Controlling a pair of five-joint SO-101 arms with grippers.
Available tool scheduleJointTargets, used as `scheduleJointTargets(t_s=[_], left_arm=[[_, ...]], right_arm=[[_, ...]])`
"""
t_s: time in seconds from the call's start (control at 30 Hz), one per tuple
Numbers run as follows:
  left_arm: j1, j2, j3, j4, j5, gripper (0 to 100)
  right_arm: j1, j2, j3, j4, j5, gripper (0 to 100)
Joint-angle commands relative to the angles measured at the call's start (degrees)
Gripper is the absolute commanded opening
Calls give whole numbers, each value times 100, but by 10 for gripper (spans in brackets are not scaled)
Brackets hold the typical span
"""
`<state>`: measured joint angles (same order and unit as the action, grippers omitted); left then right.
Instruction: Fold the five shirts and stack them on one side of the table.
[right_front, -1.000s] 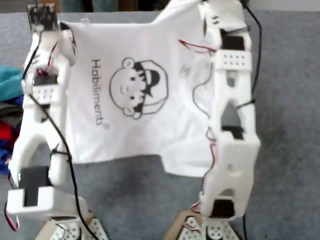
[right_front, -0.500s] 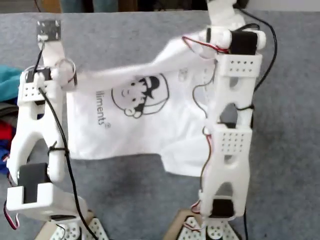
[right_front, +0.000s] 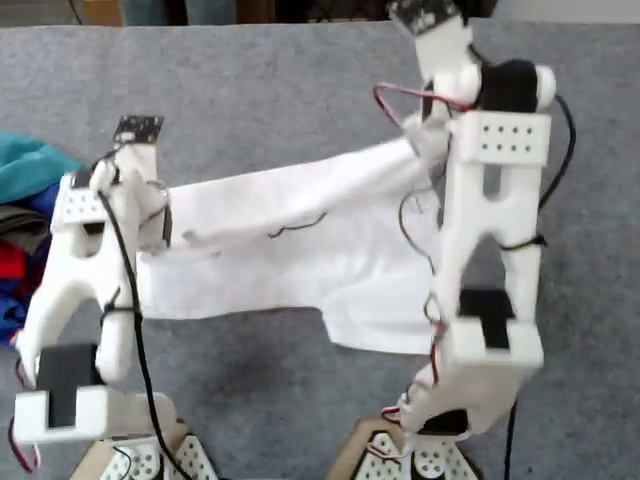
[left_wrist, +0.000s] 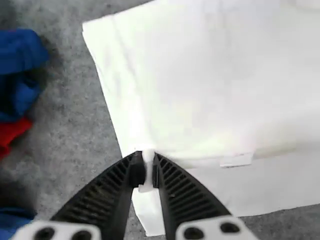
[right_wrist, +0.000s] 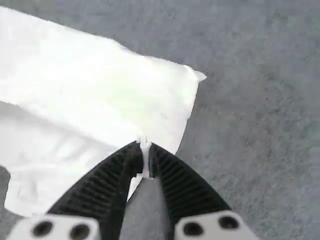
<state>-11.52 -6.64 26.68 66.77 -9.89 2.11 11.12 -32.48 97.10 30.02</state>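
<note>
Above the table (right_front: 250, 90), two tools (left_wrist: 145, 162) (right_wrist: 144, 152) pinch one shirt (right_front: 300, 240), seemingly folded

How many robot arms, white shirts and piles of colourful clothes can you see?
Robot arms: 2 (left arm, right arm)
White shirt: 1
Pile of colourful clothes: 1, pieces too bunched to count
Total: 4

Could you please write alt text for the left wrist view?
The left arm's black end effector grips the edge of a partly folded white fabric shirt on the grey table; a blue garment and a red garment lie nearby.
</note>
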Motion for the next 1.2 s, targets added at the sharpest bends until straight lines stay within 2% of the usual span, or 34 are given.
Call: scheduleJointTargets(t_s=[0.0,0.2,0.37,0.47,0.7,1.07,1.17], left_arm=[[-31,-853,954,-475,-123,29],[-444,-1679,2246,-1213,-818,29],[-673,-2004,2598,-1240,-1029,29],[-716,-2057,2615,-1231,-1029,29],[-673,-2057,2290,-897,-1029,29],[-690,-2048,2308,-870,-1037,30],[-664,-2004,2316,-870,-1037,32]], right_arm=[[0,-1297,2527,-976,97,13],[26,-2686,5692,-2400,53,13],[492,-3785,7090,-2716,62,13],[818,-4391,7591,-2690,149,13],[879,-5543,8505,-2541,343,13],[905,-6325,9059,-2189,308,13],[1152,-6422,9051,-2163,352,13]])
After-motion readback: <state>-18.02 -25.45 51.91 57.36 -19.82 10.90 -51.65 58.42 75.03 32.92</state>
